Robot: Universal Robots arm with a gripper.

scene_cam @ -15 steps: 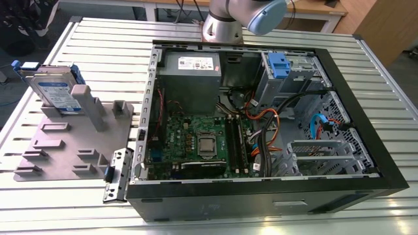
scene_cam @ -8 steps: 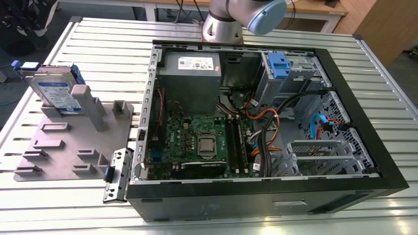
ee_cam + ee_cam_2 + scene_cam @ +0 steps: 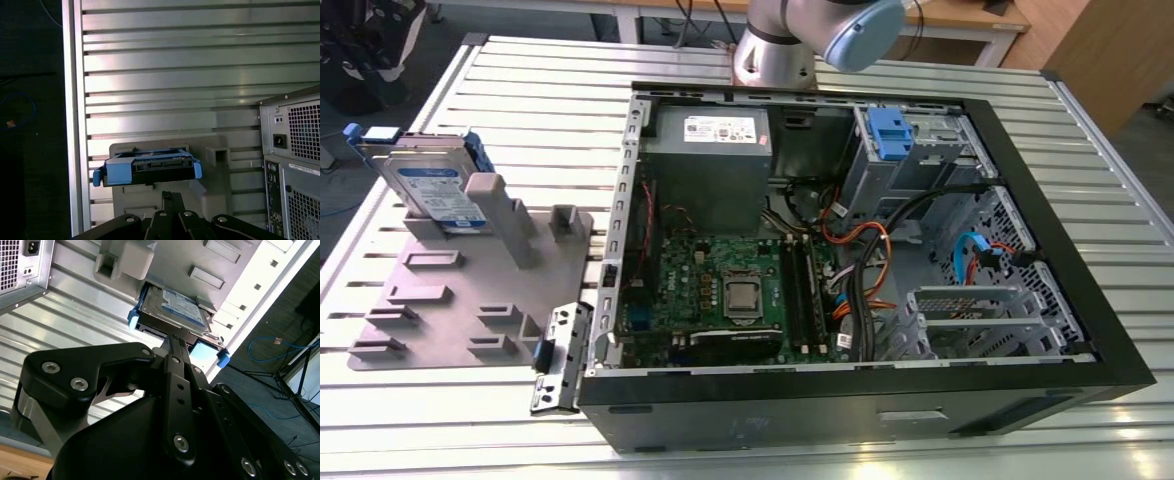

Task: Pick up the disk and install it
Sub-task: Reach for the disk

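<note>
Closed, empty pincer (image 3: 171, 195). Ahead of it, apart: hard drive (image 3: 150, 167) propped upright in grey holder (image 3: 217, 150) on slatted surface (image 3: 175, 75). Risks: toppling drive by closed or off-centre approach; slipping grip on blue side rails (image 3: 117, 173); clipping computer case (image 3: 295, 165) beside it.

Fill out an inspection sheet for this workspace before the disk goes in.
Surface: slatted metal table, carrying an open computer case and a grey fixture.
Job's things: disk stands propped in the fixture, not yet installed.
Clutter: metal bracket beside the case.
Gripper: gripper faces the disk, apart from it, holding nothing.
Cables: orange, black and blue cables inside the case; blue cable on the floor.
Surroundings: wooden desk beyond the table.
</note>
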